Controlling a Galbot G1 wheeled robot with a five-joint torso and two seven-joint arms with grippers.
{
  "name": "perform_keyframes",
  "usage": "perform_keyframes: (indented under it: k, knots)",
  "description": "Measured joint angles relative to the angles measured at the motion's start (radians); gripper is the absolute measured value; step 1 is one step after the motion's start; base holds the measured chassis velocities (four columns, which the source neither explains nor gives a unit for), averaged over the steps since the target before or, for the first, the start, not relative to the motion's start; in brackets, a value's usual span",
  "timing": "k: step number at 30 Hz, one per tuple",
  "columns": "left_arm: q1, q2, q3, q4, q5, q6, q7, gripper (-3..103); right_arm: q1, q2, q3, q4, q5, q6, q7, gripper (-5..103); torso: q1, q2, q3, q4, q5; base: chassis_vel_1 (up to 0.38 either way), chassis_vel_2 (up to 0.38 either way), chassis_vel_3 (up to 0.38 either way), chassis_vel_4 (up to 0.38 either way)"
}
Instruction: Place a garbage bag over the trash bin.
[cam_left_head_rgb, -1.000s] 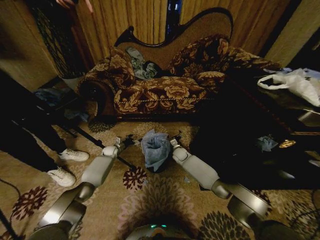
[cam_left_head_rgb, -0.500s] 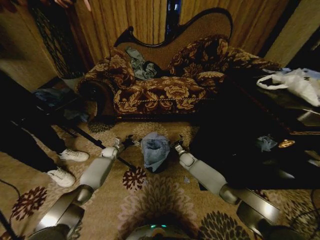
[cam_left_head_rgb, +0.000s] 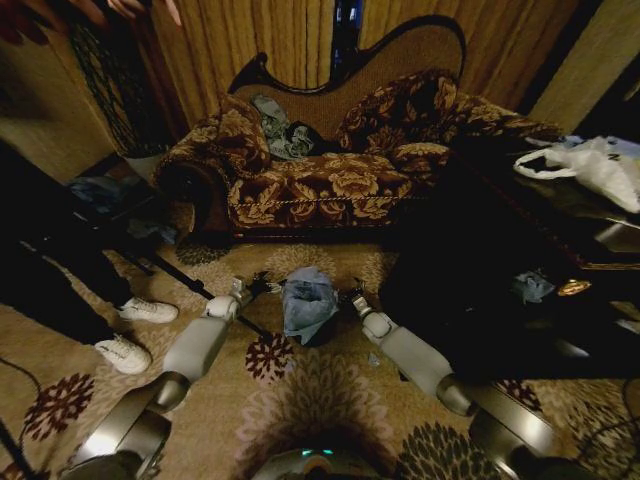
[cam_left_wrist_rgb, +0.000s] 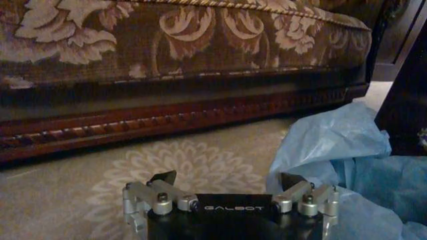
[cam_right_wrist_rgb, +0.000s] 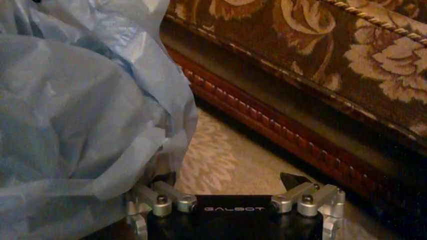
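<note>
Head view: garbage bag (cam_left_head_rgb: 306, 302) draped over trash bin (cam_left_head_rgb: 318, 333); left gripper (cam_left_head_rgb: 258, 287) and right gripper (cam_left_head_rgb: 352, 296) flank it, both spread, empty.

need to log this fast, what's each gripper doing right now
Left gripper: open, holding nothing, beside the thin pale blue-grey plastic garbage bag.
Right gripper: open, one finger against the bag, gripping nothing.
</note>
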Motion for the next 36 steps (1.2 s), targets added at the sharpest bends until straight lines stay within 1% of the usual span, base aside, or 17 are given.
perform_keyframes:
  k: [1,7,8,11,12,15,17,25,36]
  knots:
    - [0.004,0.003,-0.001,-0.003,-0.003,-0.001,0.000,100,-0.005,0.015,0.015,-0.021,-0.018,0.012,-0.001,100,0.000,0.000,0.000,0.0002,0.0002,0.000,0.000,0.000,0.000]
    - [0.008,0.016,-0.004,-0.001,-0.019,0.010,-0.007,100,-0.018,0.029,0.028,-0.033,-0.032,0.022,-0.001,100,0.000,0.000,0.000,0.0003,0.0002,0.000,0.000,0.000,0.000]
    - [0.008,0.017,-0.005,0.007,-0.022,0.025,-0.019,100,-0.022,0.032,0.028,-0.033,-0.032,0.022,0.000,100,0.000,0.000,0.000,0.0004,0.0003,0.000,0.000,0.000,0.000]
    - [-0.008,0.014,-0.004,0.040,-0.031,0.044,-0.044,100,-0.027,0.041,0.038,-0.037,-0.033,0.027,0.003,100,0.000,0.000,0.000,0.0003,0.0000,0.000,0.000,0.000,0.000]
    - [-0.008,0.014,-0.004,0.040,-0.031,0.044,-0.044,100,-0.027,0.041,0.038,-0.037,-0.033,0.027,0.003,100,0.000,0.000,0.000,0.0003,0.0000,0.000,0.000,0.000,0.000]
    - [-0.028,0.003,-0.002,0.074,-0.031,0.049,-0.056,100,-0.031,0.044,0.044,-0.037,-0.033,0.030,0.003,100,0.000,0.000,0.000,0.0005,0.0002,0.000,0.000,0.000,0.000]
    - [-0.045,-0.014,0.001,0.100,-0.038,0.064,-0.062,100,-0.038,0.044,0.048,-0.033,-0.034,0.036,0.002,100,0.000,0.000,0.000,0.0004,0.0003,0.000,0.000,0.000,0.000]
    - [-0.054,-0.064,0.004,0.122,-0.033,0.087,-0.067,100,-0.057,0.039,0.067,-0.032,-0.042,0.060,-0.010,100,0.000,0.000,0.000,0.0004,0.0003,0.000,0.000,0.000,0.000]
    - [-0.029,-0.076,-0.004,0.107,-0.013,0.098,-0.071,100,-0.095,0.016,0.084,0.006,-0.067,0.076,-0.014,100,0.000,0.000,0.000,0.0003,0.0007,0.000,0.000,0.000,0.000]
